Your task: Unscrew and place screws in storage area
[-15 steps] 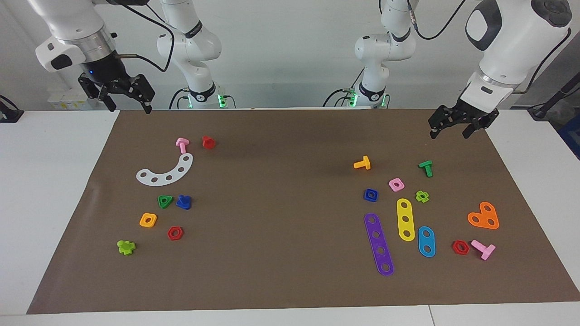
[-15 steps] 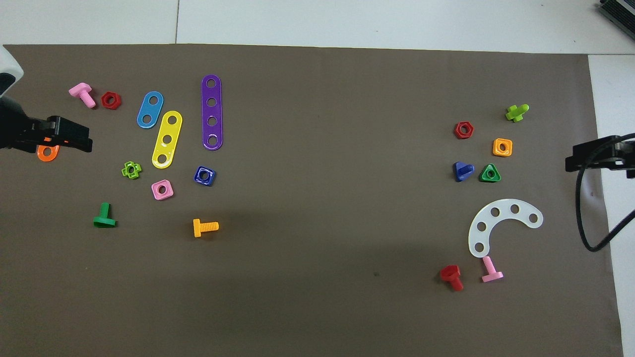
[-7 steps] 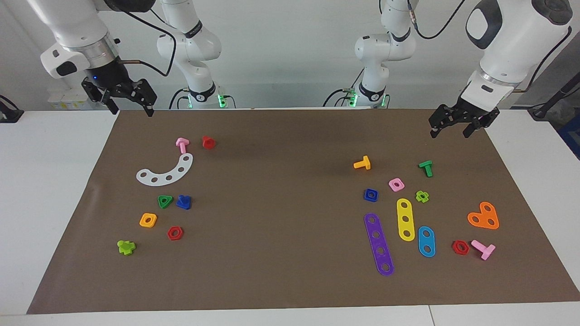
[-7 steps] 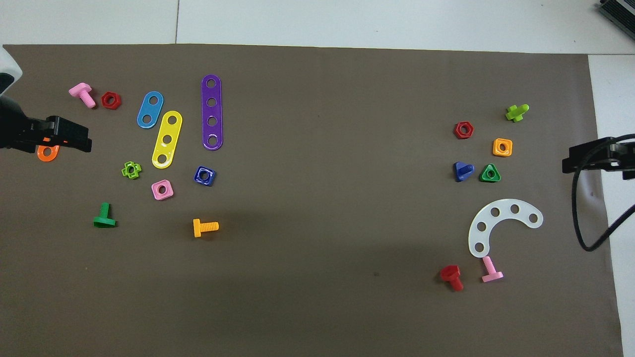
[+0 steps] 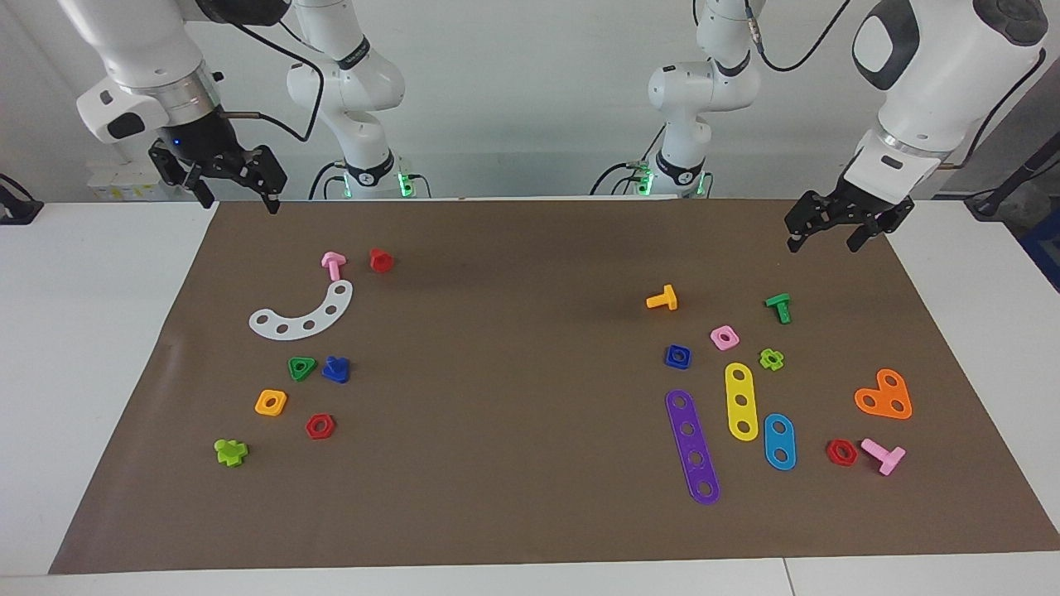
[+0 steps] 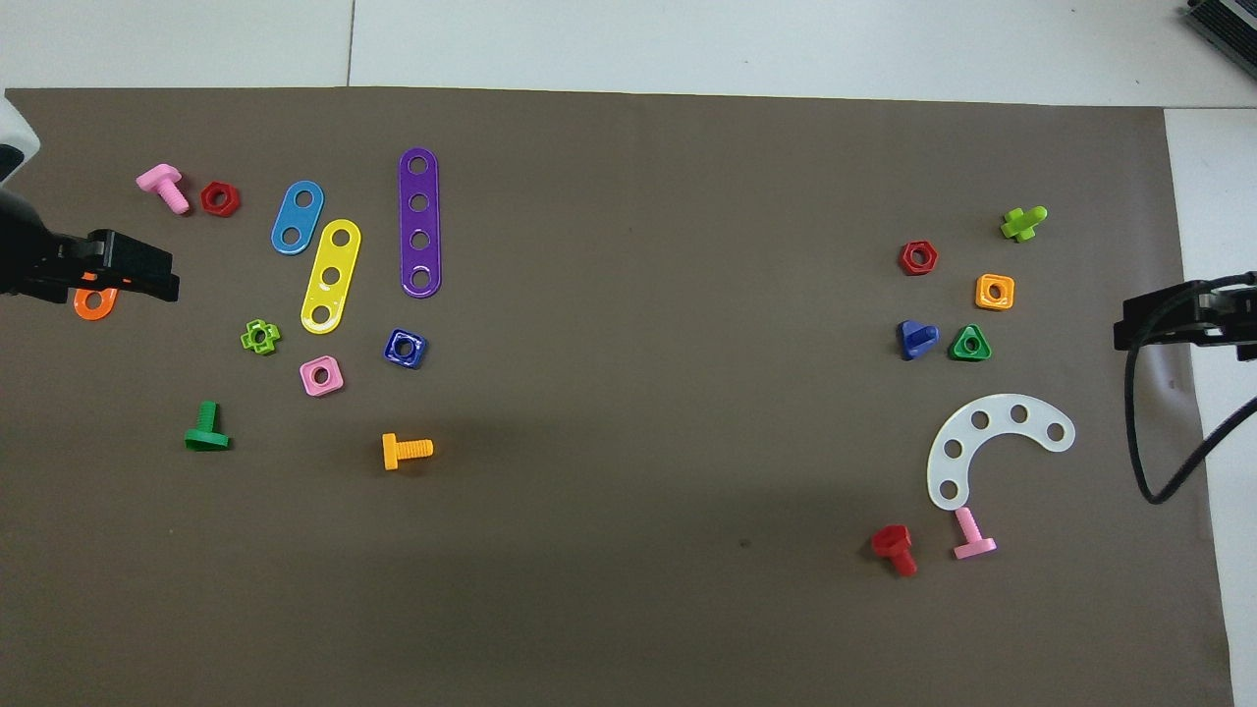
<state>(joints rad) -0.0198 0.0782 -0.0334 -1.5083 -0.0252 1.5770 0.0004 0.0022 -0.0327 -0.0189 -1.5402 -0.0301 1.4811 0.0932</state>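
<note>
The blue screw (image 5: 335, 369) lies on the brown mat beside a green triangular nut (image 5: 301, 367); it also shows in the overhead view (image 6: 916, 339). It is in the storage area, marked by the white curved strip (image 5: 302, 313) (image 6: 997, 447), and lies farther from the robots than the strip. My right gripper (image 5: 238, 199) (image 6: 1144, 319) is open and empty, raised over the mat's corner at the right arm's end. My left gripper (image 5: 824, 242) (image 6: 147, 270) is open and empty, raised over the mat at the left arm's end.
Around the strip lie an orange nut (image 5: 271, 402), a red nut (image 5: 320, 426), a green piece (image 5: 230, 452), a pink bolt (image 5: 333, 265) and a red bolt (image 5: 381, 260). At the left arm's end lie purple (image 5: 692, 447), yellow and blue strips, an orange heart (image 5: 884, 396), nuts and bolts.
The right gripper has barely moved. The left gripper has barely moved. No object on the mat has moved.
</note>
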